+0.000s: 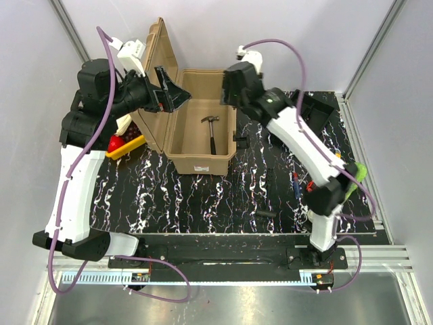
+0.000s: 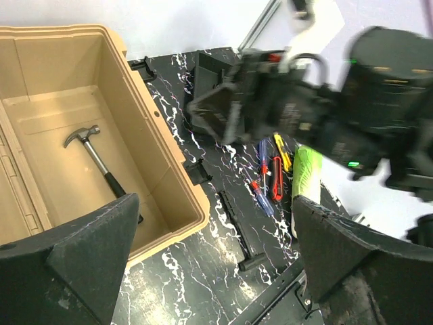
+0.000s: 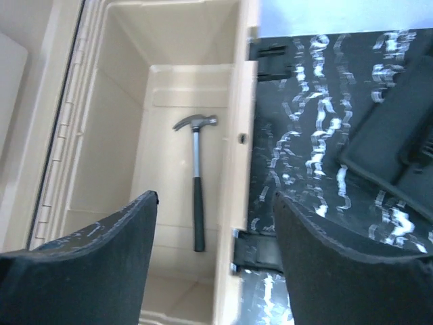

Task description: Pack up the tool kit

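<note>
Seeing right claw [image 3: 215,200] parted above toolbox [image 1: 200,164], gripping nothing, we note hammer [image 3: 197,183] lying flat on its floor; left claw [image 2: 215,200] spread wide, also empty

Yellow tray [image 1: 134,144] of red fruit [image 1: 116,143], black marbled mat [image 1: 203,196]

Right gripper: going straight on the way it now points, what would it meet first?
The right gripper would likely meet the side wall of the toolbox, or the hammer lying inside; depth is unclear.
</note>
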